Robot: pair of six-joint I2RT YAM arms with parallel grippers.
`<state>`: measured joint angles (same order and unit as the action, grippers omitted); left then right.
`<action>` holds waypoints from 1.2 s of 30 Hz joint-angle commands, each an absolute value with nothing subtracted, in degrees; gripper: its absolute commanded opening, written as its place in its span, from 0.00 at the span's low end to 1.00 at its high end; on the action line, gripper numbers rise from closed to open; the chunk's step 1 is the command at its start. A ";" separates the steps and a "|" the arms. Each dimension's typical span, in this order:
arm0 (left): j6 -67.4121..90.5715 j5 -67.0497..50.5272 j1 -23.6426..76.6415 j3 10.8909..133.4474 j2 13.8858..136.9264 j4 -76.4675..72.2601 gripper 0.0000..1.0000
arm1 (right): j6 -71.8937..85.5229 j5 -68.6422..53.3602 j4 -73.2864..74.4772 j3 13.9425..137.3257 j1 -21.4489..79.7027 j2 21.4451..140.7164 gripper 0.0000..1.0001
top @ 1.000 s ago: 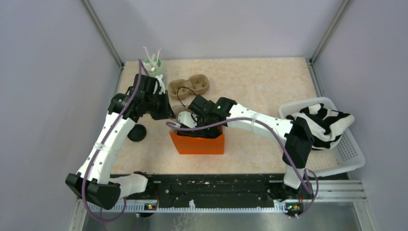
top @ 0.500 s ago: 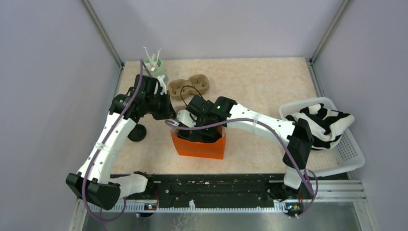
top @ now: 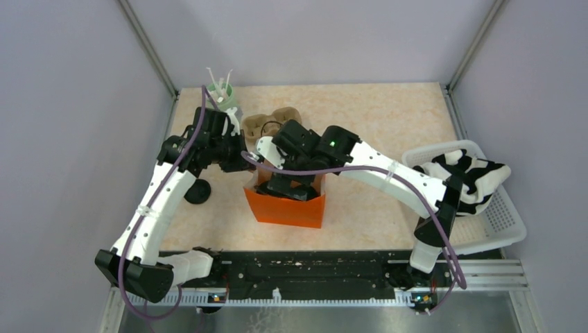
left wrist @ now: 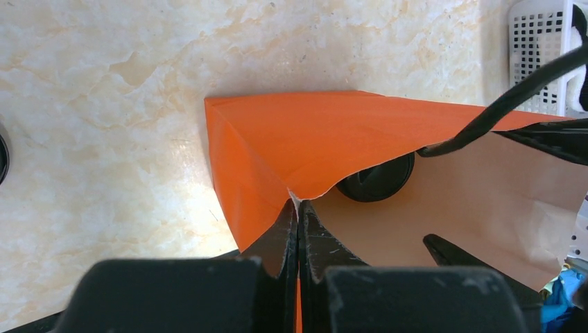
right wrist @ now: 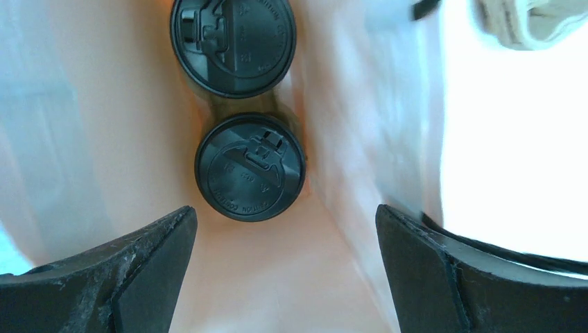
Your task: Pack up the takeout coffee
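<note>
Right gripper: has spread to full width over the last second and lifted clear; it holds nothing. The coffee cup it let go stands lid-up on the floor of the orange bag, just beside a second lidded cup. Judged: this cup is packed. Left gripper: closed tight, pinching the bag's rim.

Count: two lidded cups in the bag, one bag, one loose black lid, one cardboard carrier.
</note>
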<state>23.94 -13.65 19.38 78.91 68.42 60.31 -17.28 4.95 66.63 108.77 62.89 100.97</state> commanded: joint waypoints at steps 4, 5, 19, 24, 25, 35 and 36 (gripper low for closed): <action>24.08 -12.19 19.12 80.54 68.79 58.54 0.10 | -13.84 9.57 66.35 117.69 63.46 95.83 0.99; 24.16 -12.04 19.13 80.83 68.69 58.69 0.13 | -13.54 10.52 65.68 118.49 63.46 95.28 0.99; 30.75 -9.25 19.14 88.53 68.68 63.44 0.59 | -4.32 25.91 46.64 107.76 62.90 78.84 0.99; 32.94 -5.17 19.13 92.72 68.65 67.45 0.79 | -3.68 27.77 42.08 96.01 61.82 71.06 0.99; 33.03 -4.34 19.16 93.22 68.39 68.33 0.81 | -2.73 27.32 41.43 93.87 61.08 69.33 0.99; 35.40 -5.24 19.04 90.57 64.72 68.56 0.98 | 8.07 15.43 40.68 82.16 49.77 60.39 0.99; 35.64 -5.41 19.07 90.54 64.39 67.49 0.98 | 7.93 15.02 41.03 82.22 49.68 60.65 0.99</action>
<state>33.71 -4.47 19.35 90.91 66.41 70.13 5.23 20.56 42.76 81.93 50.37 61.89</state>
